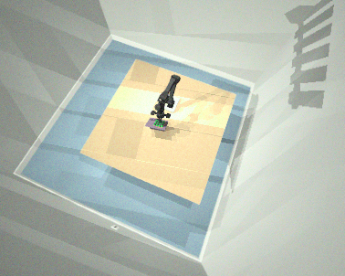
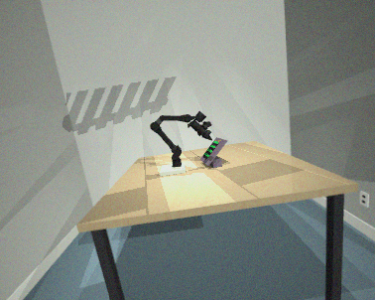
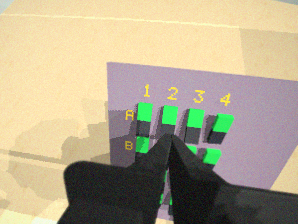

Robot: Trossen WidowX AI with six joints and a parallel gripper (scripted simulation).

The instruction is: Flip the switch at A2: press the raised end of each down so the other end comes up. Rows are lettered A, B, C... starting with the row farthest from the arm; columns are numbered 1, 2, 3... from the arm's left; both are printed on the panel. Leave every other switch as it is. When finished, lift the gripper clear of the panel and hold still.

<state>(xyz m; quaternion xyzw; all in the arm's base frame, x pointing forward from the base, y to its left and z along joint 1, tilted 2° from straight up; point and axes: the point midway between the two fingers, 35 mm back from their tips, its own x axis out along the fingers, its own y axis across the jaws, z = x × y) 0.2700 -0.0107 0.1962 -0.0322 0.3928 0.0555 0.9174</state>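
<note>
The purple panel [image 1: 151, 122] [image 2: 221, 142] [image 3: 260, 110] stands tilted on the table, with printed yellow letters and numbers. In the wrist view, switch A2 [image 3: 170, 115] has a green far half and a dark near half. A1 [image 3: 145, 112], A3 [image 3: 195, 119] and A4 [image 3: 223, 123] also show green far halves. My gripper [image 3: 169, 139] [image 2: 211, 139] is shut and empty. Its tip appears just at the near, dark end of A2; whether it touches cannot be told. The gripper hides B2 and much of the rows nearer the arm.
B1 [image 3: 142, 145] and B4 [image 3: 212, 156] show beside the fingers, and B3 is partly covered. The panel rests on a stand on the wooden table [image 1: 172, 160] [image 2: 286, 174]. The arm's white base [image 2: 172, 170] stands behind the gripper.
</note>
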